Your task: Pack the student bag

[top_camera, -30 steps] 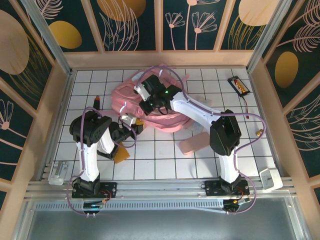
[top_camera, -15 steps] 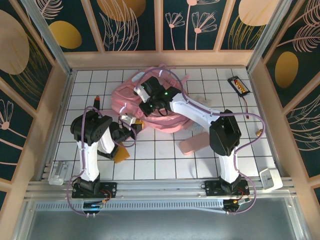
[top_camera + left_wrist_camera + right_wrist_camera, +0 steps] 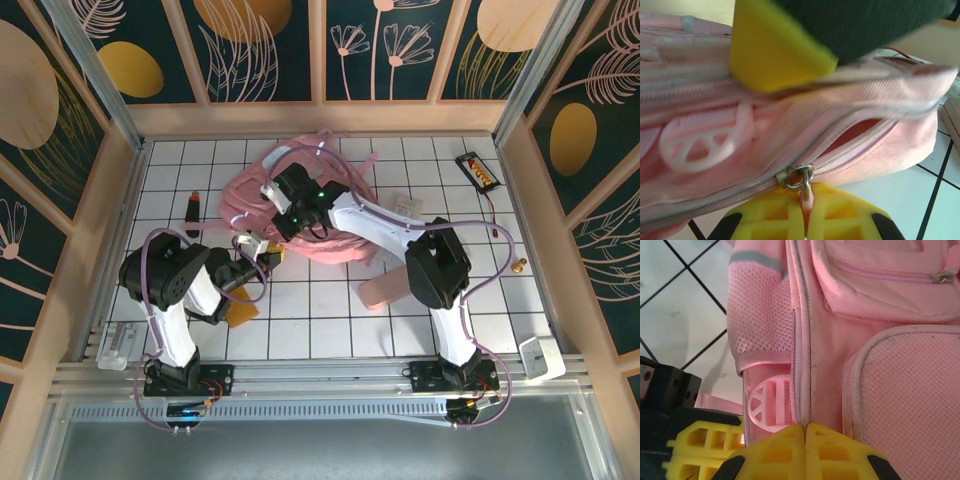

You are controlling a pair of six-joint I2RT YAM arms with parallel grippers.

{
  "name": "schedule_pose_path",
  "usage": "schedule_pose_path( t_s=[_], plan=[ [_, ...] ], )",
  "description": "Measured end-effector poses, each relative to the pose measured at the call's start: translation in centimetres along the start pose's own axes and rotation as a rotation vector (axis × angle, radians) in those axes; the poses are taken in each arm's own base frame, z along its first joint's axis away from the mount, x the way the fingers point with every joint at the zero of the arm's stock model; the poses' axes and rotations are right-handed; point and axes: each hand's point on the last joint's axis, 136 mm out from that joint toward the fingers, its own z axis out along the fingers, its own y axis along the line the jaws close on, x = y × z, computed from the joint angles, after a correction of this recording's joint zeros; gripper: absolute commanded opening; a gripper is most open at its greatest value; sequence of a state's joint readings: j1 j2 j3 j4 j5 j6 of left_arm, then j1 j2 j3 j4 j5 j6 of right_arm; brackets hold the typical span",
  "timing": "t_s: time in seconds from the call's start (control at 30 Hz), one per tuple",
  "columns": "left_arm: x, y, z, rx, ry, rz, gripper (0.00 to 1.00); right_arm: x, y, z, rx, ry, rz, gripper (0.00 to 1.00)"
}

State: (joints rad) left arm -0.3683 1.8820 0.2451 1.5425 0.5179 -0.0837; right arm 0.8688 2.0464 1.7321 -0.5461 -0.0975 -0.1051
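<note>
Position of the task item: the student bag (image 3: 247, 192) lies slumped on the white gridded surface (image 3: 330, 320), toward the far middle, with both arms converging on its near-left edge.

Left gripper (image 3: 262, 252): the arm is folded at the left of the surface and the jaws meet the bag's near edge. In the left wrist view the gripper (image 3: 795, 135) has both yellow fingers shut together on the zip's pull tab. The metal zip slider (image 3: 797, 177) sits at the fingertips, and the zip stands partly parted to its right, showing a darker pink inside. A round spoked plastic tag (image 3: 700, 145) lies on the fabric to the left.

Right gripper (image 3: 283, 222): the arm reaches from the right base across the bag. In the right wrist view the gripper (image 3: 804, 427) has its jaws drawn together, with a piped seam of the bag (image 3: 890, 390) running in between them, nipped there. The same round tag (image 3: 771, 402) lies just beside the fingers, below a mesh side pocket (image 3: 760, 325).

Other items on the surface:
- Small flat pink case (image 3: 385, 290), near the right arm, just right of the bag.
- Black stick (image 3: 192, 208) with a red tip, left of the bag and apart from it.
- Black device with orange parts (image 3: 477, 170), far right corner.
- Orange-brown piece (image 3: 240, 310), near the left arm.
</note>
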Motion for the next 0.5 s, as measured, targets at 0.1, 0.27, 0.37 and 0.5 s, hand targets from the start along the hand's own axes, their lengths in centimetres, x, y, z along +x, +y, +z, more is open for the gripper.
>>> schedule_pose_path(
  t_s=[0.1,0.27,0.37,0.5],
  plan=[
    [0.3,-0.3,-0.1,0.014,0.017,-0.007,0.0,0.3,0.3,0.7,-0.001,0.01,-0.008,0.0],
    [0.9,-1.4,0.3,0.057,0.042,-0.012,0.0,0.1,0.4,1.1,-0.007,0.005,-0.008,0.0],
    [0.8,-2.0,0.5,0.072,0.045,-0.009,0.0,-0.2,0.5,1.8,-0.015,0.004,-0.008,0.0],
    [0.7,-3.0,0.7,0.089,0.059,-0.006,0.0,-0.4,0.6,2.5,-0.028,0.008,-0.006,0.0]
  ],
)
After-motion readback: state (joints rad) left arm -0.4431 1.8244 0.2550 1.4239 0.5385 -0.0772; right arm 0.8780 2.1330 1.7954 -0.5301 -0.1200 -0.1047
